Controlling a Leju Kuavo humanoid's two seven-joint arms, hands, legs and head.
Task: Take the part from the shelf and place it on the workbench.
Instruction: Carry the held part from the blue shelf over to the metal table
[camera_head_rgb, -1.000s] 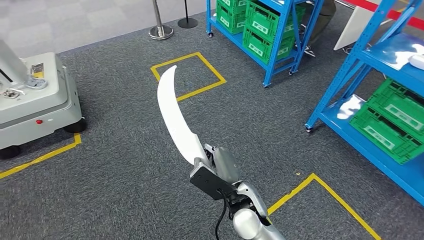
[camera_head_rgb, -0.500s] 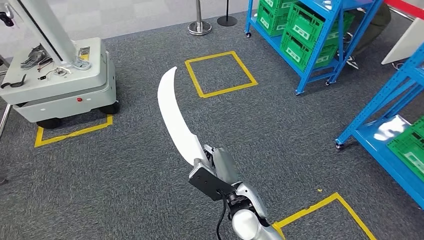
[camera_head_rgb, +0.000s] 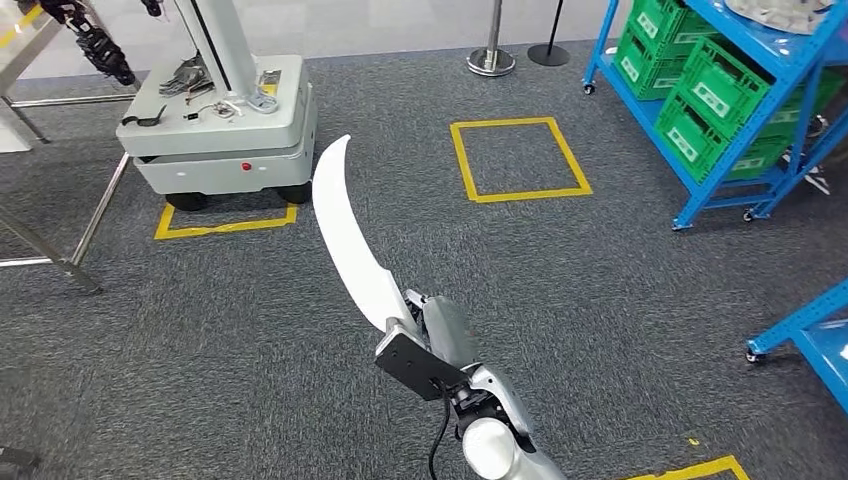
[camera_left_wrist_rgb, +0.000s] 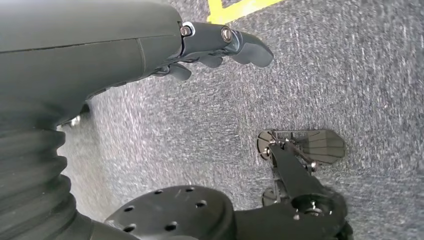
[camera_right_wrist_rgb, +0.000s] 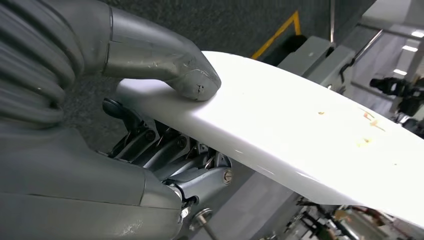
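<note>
A long, curved white part (camera_head_rgb: 345, 235) rises from my right hand (camera_head_rgb: 432, 335) in the head view, its tip pointing away over the grey carpet. In the right wrist view the thick thumb (camera_right_wrist_rgb: 170, 62) presses on top of the white part (camera_right_wrist_rgb: 280, 130) and darker fingers (camera_right_wrist_rgb: 165, 150) clamp it from below. My left hand (camera_left_wrist_rgb: 220, 45) hangs beside my body over the carpet, its fingers slightly curled and holding nothing.
A grey wheeled robot base (camera_head_rgb: 225, 125) stands ahead left inside yellow floor tape. A metal table frame (camera_head_rgb: 60, 215) is at far left. Blue shelves with green crates (camera_head_rgb: 715, 95) stand at right, another blue shelf corner (camera_head_rgb: 810, 330) lower right. A yellow floor square (camera_head_rgb: 517, 160) lies ahead.
The whole scene has slid to the right as the camera turned left: the shelves moved toward the right edge, the grey base came further in. The part stays in my right hand.
</note>
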